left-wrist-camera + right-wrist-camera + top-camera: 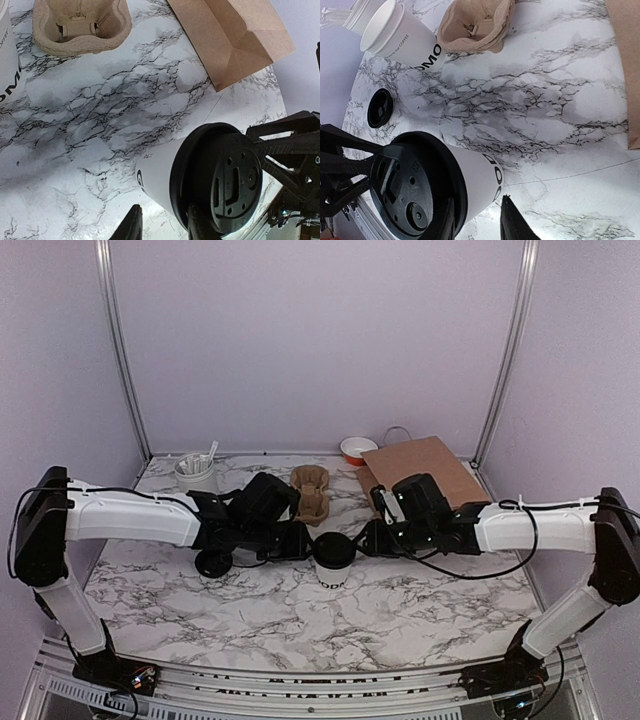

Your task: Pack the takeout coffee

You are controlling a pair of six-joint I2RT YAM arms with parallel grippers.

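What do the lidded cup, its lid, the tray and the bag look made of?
Lidded cup: likely paper, matte white with printed dark lettering.
Lid: looks like black plastic, slight sheen, moulded recesses and sip hole.
Tray: moulded pulp, rough fibrous tan surface.
Bag: brown kraft paper, sharp folded creases.

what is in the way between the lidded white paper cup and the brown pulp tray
Nothing visible: only bare marble tabletop lies between the white paper cup with the black plastic lid and the brown moulded-pulp tray.
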